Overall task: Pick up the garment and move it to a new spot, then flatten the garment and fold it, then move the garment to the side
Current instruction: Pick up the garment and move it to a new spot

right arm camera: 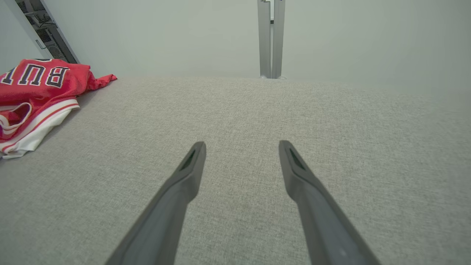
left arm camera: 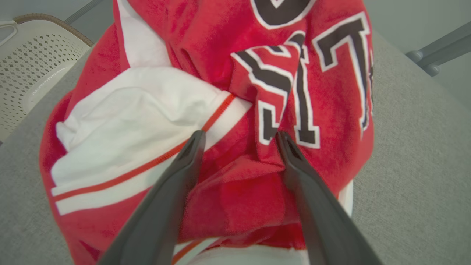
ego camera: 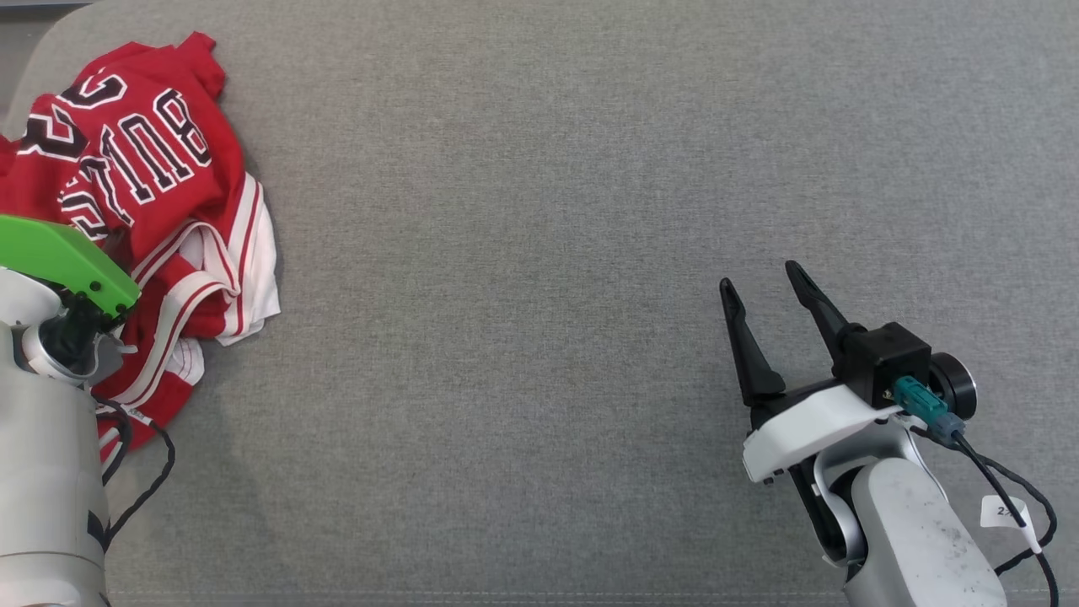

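The garment (ego camera: 160,169), a red jersey with white trim and dark lettering, lies crumpled at the far left of the grey worktop (ego camera: 539,211), well apart from the bare middle where it would be laid out. The left claw (left arm camera: 239,138) is over the heap with its fingers spread wide. One tip is by the white striped trim and the other by a raised red fold (left arm camera: 272,110); whether they touch the cloth I cannot tell. The right claw (ego camera: 759,278) is also spread, holding nothing, over bare worktop at the near right.

The step in hand looks like the first pick-up. It would go best if the left claw sinks far enough that both fingers straddle the raised fold, then pinches several layers there, since a thin edge could slip out. The lift should be high enough that the trailing cloth clears the worktop before carrying it right. The right claw is best kept out of the path.
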Available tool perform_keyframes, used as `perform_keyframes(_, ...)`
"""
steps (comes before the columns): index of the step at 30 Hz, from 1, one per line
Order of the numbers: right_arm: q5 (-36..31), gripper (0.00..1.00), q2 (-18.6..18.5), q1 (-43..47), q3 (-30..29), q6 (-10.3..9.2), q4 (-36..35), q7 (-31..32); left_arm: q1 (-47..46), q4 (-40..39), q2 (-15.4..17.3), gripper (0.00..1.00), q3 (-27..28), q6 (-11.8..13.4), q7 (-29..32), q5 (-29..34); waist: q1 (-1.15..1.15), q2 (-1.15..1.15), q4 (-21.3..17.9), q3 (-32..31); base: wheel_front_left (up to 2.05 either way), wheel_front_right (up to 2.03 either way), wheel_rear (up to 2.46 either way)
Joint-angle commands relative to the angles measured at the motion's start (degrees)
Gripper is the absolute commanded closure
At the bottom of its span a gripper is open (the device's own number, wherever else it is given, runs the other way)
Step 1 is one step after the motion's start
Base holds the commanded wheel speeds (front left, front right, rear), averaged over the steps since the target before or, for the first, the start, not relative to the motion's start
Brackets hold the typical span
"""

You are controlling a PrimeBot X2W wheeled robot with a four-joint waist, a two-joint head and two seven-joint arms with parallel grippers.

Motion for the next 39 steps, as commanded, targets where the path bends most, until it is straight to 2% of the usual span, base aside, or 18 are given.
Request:
perform_keyframes(1, 0.41, 0.00, -0.18, 0.17, -0.07, 0.03, 0.25, -0.34, 0.44, -0.29, 0.26, 0.87, -0.10, 0.04, -0.39, -0.38, 0.00, 0.00, -0.74, 0.09, 0.00, 0.00, 0.00)
perform_keyframes(2, 0.45, 0.00, -0.18, 0.28, -0.11, 0.03, 0.46, -0.34, 0.54, -0.50, 0.29, 1.00, -0.19, -0.10, -0.47, -0.38, 0.00, 0.00, -0.67, -0.29, 0.00, 0.00, 0.00)
perform_keyframes(7, 1.60, 0.00, -0.18, 0.87, 0.21, 0.03, 1.74, -1.22, -0.14, -1.75, 0.23, 1.00, 0.02, -0.63, -2.25, -1.01, 0.00, 0.00, 0.25, -3.44, 0.00, 0.00, 0.00)
perform_keyframes(13, 3.35, 0.00, -0.18, 1.75, 0.61, 0.03, 3.76, -2.11, -4.03, -6.31, -3.06, 1.00, 0.17, -2.65, -9.82, -2.10, 0.00, 0.00, 1.14, -8.22, 0.00, 0.00, 0.00)
perform_keyframes(18, 4.75, 0.00, -0.19, 1.71, 0.53, 0.03, 4.75, -3.20, -8.26, -10.75, -6.48, 1.00, -2.64, -4.92, -13.44, -2.24, 0.00, 0.00, -0.33, -10.91, 0.00, 0.00, 0.00)
perform_keyframes(23, 6.34, 0.00, -0.20, 2.74, 0.03, 0.03, 6.16, -4.33, -11.57, -16.24, -10.43, 1.00, -6.47, -6.25, -15.17, -4.28, 0.00, 0.00, -3.70, -12.99, 0.00, 0.00, 0.00)
perform_keyframes(27, 6.99, 0.00, -0.17, 3.46, -0.40, 0.03, 7.10, -4.94, -12.93, -20.64, -11.93, 1.00, -10.76, -6.58, -15.65, -5.96, 0.00, 0.00, -7.06, -13.83, 0.00, 0.00, 0.00)
perform_keyframes(33, 7.24, 0.00, -0.17, 3.16, -0.56, 0.03, 7.43, -5.54, -11.68, -24.38, -12.72, 1.00, -16.78, -6.57, -16.78, -9.58, 0.00, 0.00, -12.78, -13.26, 0.00, 0.00, 0.00)
perform_keyframes(39, 7.82, 0.00, -0.15, 1.84, -0.29, 0.03, 7.19, -5.99, -8.69, -25.53, -12.69, 1.00, -25.67, -4.37, -19.41, -17.60, 0.00, 0.00, -17.73, -10.59, 0.00, 0.00, 0.00)
